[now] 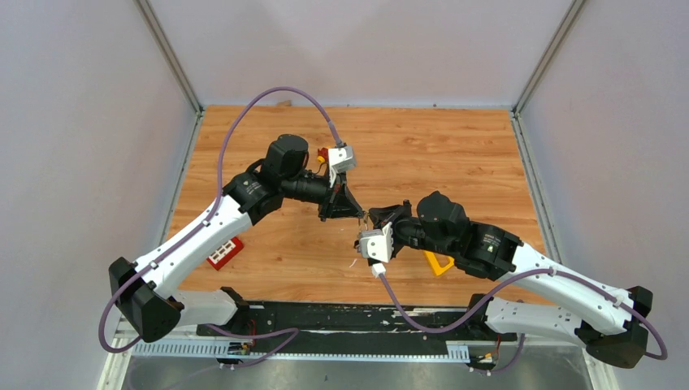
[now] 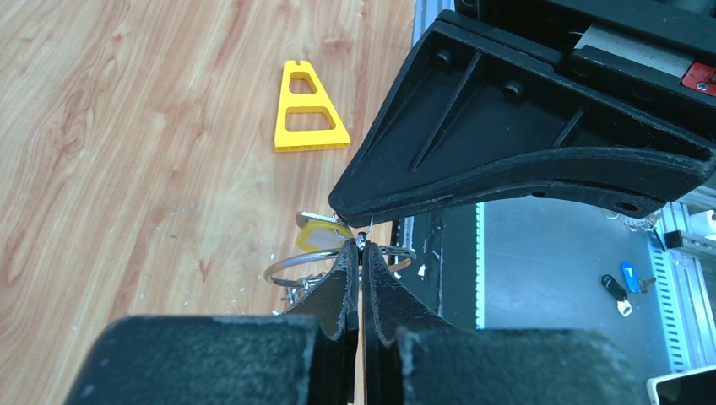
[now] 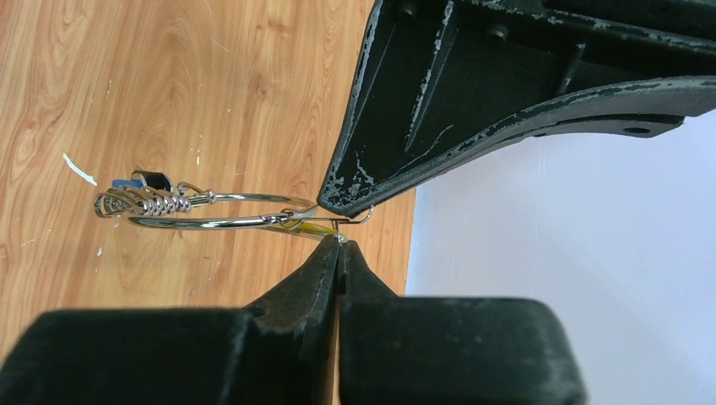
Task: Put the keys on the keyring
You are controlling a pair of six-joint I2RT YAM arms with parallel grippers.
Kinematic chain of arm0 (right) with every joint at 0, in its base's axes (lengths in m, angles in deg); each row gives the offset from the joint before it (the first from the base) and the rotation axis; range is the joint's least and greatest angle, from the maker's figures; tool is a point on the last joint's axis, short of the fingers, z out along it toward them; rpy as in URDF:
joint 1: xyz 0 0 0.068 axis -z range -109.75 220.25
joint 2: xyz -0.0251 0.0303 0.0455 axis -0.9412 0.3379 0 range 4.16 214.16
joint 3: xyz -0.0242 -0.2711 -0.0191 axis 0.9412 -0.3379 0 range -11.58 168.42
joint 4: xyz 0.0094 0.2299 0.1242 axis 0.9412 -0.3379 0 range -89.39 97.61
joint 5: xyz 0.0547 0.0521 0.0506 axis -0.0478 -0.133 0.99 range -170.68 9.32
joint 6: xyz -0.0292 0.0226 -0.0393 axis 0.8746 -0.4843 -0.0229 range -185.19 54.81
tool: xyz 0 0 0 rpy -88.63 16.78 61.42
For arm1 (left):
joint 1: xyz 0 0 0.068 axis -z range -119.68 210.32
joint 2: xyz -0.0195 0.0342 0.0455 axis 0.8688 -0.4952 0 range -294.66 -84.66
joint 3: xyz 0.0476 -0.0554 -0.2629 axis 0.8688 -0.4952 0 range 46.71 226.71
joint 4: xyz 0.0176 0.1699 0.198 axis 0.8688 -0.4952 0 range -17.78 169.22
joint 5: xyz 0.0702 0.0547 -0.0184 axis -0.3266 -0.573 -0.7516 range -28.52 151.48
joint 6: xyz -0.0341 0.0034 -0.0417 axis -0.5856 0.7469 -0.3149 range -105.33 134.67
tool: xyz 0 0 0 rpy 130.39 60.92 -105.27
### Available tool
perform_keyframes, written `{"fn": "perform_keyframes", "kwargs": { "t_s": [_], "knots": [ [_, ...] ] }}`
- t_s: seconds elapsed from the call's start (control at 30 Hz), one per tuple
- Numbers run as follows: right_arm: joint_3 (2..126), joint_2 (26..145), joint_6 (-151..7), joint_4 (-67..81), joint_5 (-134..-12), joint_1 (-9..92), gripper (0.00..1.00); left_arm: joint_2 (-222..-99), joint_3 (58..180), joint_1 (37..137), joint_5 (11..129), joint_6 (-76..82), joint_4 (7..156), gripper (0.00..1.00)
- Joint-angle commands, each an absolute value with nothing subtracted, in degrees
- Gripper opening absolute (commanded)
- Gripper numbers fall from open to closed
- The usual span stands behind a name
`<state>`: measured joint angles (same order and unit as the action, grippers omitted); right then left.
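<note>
Left gripper [image 1: 360, 213]: jaws pressed together, pinching the keyring [image 3: 228, 222]; reaches toward 3 o'clock.
Keyring: held off the table [image 1: 455, 146], mid-board, between both tips.
Keys [image 3: 143, 201]: bunched at the ring's 9 o'clock end in the right wrist view.
Right gripper [image 1: 375, 218]: jaws pressed together on the same wire; reaches toward 9 o'clock.
Yellow triangle [image 1: 439, 264]: flat on the boards, 5 o'clock of the tips.

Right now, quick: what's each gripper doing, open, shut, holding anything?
Left gripper: shut, tips pinched on the keyring.
Right gripper: shut, tips on the same keyring wire, beside the yellow tag.
</note>
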<state>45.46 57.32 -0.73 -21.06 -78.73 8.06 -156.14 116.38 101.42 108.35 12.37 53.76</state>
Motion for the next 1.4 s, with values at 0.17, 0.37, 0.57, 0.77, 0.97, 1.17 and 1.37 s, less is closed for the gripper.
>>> {"fn": "perform_keyframes", "kwargs": {
  "t_s": [0.17, 0.37, 0.57, 0.77, 0.97, 1.17, 1.37],
  "knots": [
    [46.55, 57.07, -2.07, -16.39, -77.80, 7.16, 0.00, -156.88, 117.39, 101.45, 109.80, 11.16, 57.37, 0.00],
    [46.52, 57.24, -2.18, -16.00, -78.13, 7.11, 0.00, -157.08, 117.38, 101.47, 109.96, 10.85, 57.57, 0.00],
    [46.63, 57.42, -2.35, -15.89, -78.46, 6.94, 0.00, -157.13, 117.30, 101.45, 110.06, 10.70, 57.54, 0.00],
    [46.71, 57.44, -2.44, -15.86, -78.57, 6.82, 0.00, -157.37, 117.29, 101.45, 109.95, 10.63, 57.53, 0.00],
    [46.94, 57.25, -2.68, -15.88, -78.63, 6.72, 0.00, -157.39, 117.11, 101.45, 109.44, 10.72, 57.53, 0.00],
    [47.37, 57.04, -3.10, -16.38, -78.39, 6.75, 0.00, -157.85, 117.21, 101.45, 108.05, 10.85, 56.98, 0.00],
    [47.44, 56.84, -3.34, -16.39, -78.23, 6.77, 0.00, -158.10, 117.46, 101.47, 107.61, 10.89, 56.75, 0.00]
  ]
}}
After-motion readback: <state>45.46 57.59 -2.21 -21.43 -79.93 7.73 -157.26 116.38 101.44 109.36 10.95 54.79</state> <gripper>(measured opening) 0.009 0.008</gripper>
